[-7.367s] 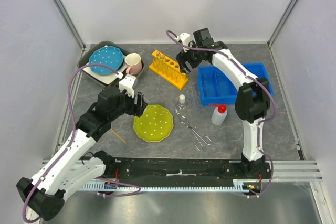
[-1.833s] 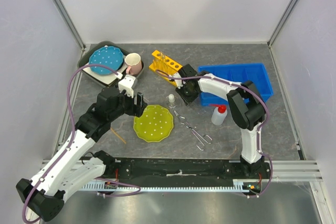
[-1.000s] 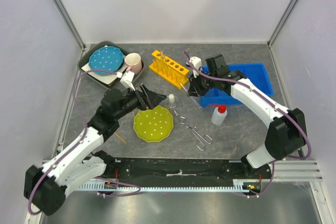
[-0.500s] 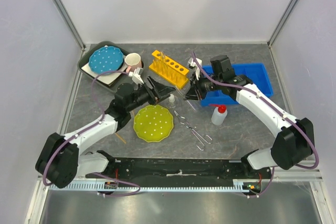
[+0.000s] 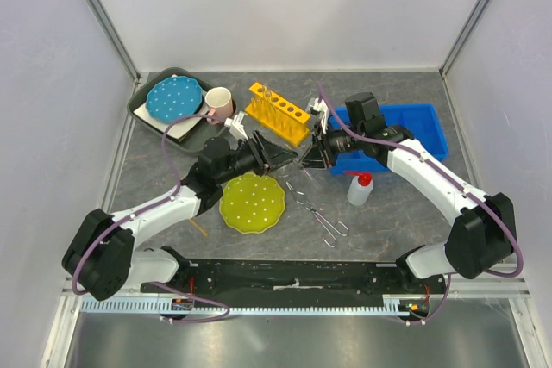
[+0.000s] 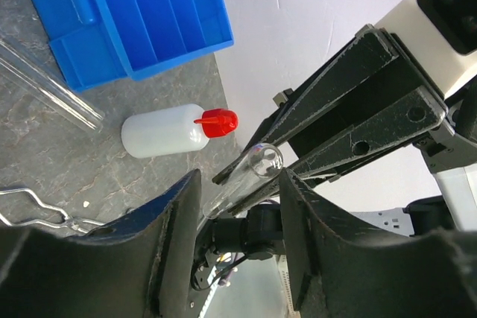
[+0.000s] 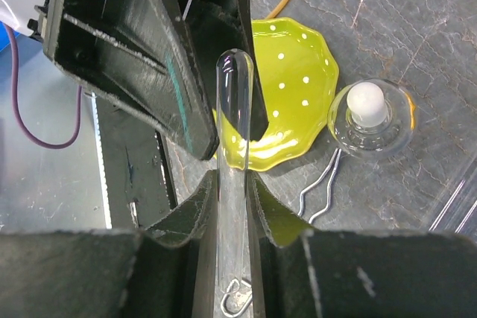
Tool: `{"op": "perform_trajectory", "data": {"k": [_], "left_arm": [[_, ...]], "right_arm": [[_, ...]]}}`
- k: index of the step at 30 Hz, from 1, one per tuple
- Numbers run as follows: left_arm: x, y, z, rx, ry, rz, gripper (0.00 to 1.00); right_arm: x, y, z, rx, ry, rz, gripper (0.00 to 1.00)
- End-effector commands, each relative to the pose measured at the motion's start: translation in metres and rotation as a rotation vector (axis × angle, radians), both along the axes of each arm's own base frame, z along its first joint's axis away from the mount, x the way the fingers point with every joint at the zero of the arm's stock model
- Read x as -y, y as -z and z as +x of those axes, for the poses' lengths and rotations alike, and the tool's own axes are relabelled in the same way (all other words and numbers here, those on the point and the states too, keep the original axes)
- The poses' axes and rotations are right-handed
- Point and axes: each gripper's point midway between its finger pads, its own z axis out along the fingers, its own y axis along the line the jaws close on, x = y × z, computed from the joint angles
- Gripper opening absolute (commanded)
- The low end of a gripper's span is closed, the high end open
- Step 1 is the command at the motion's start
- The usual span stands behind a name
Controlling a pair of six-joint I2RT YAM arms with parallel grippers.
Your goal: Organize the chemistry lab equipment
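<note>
1. Your right gripper [image 7: 232, 199] is clamped on a thin clear tube [image 7: 234, 109], raised near the yellow rack [image 5: 278, 113].
2. Your left gripper [image 6: 237, 202], jaws spread, flanks its tip.
3. Squeeze bottle [image 6: 168, 130], flask [image 7: 370, 113] and tongs [image 5: 317, 211] lie loose: mostly undone.

Clear glass tube [image 7: 233, 109] between the black fingers of the right gripper [image 7: 231, 191]. Beyond that gripper, yellow-green plate [image 7: 298, 87] dotted white, and clear flask [image 7: 370, 121] capped white. Near the black left gripper [image 6: 238, 184]: white squeeze bottle [image 6: 160, 130] capped red, blue bin [image 6: 134, 5], grey marbled table [image 6: 89, 169].
</note>
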Motion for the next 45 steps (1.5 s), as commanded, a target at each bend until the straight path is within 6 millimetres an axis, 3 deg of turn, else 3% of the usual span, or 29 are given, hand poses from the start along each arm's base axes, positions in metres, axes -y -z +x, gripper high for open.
{"op": "perform_trajectory", "data": {"k": [1, 9, 17, 21, 27, 31, 37, 40, 45], "left_arm": [[0.007, -0.02, -0.001, 0.106, 0.016, 0.022, 0.5], [0.008, -0.015, -0.008, 0.157, 0.069, 0.141, 0.33], [0.008, -0.014, -0.011, 0.209, 0.11, 0.2, 0.05], [0.006, -0.016, -0.011, 0.253, 0.115, 0.228, 0.02], [-0.004, -0.019, -0.008, 0.299, 0.068, 0.272, 0.02], [-0.017, -0.019, 0.0, 0.31, 0.019, 0.333, 0.02], [-0.05, -0.032, 0.035, 0.359, -0.09, 0.464, 0.02], [-0.073, -0.046, 0.062, 0.388, -0.156, 0.532, 0.02], [-0.111, -0.044, 0.11, 0.399, -0.252, 0.659, 0.02]], "right_arm": [[-0.006, -0.013, -0.003, 0.031, -0.034, 0.047, 0.25], [-0.01, -0.006, -0.004, -0.002, -0.05, 0.043, 0.25], [-0.014, 0.002, -0.005, -0.022, -0.074, 0.019, 0.26], [-0.016, 0.007, -0.006, -0.024, -0.089, 0.006, 0.28], [-0.016, 0.01, -0.007, -0.017, -0.108, -0.012, 0.48], [-0.012, 0.01, -0.006, 0.024, -0.123, -0.046, 0.72], [0.008, 0.001, 0.014, 0.17, -0.093, -0.156, 0.97], [0.021, -0.006, 0.03, 0.266, -0.049, -0.207, 0.98], [0.037, -0.012, 0.064, 0.347, 0.054, -0.24, 0.98]]}}
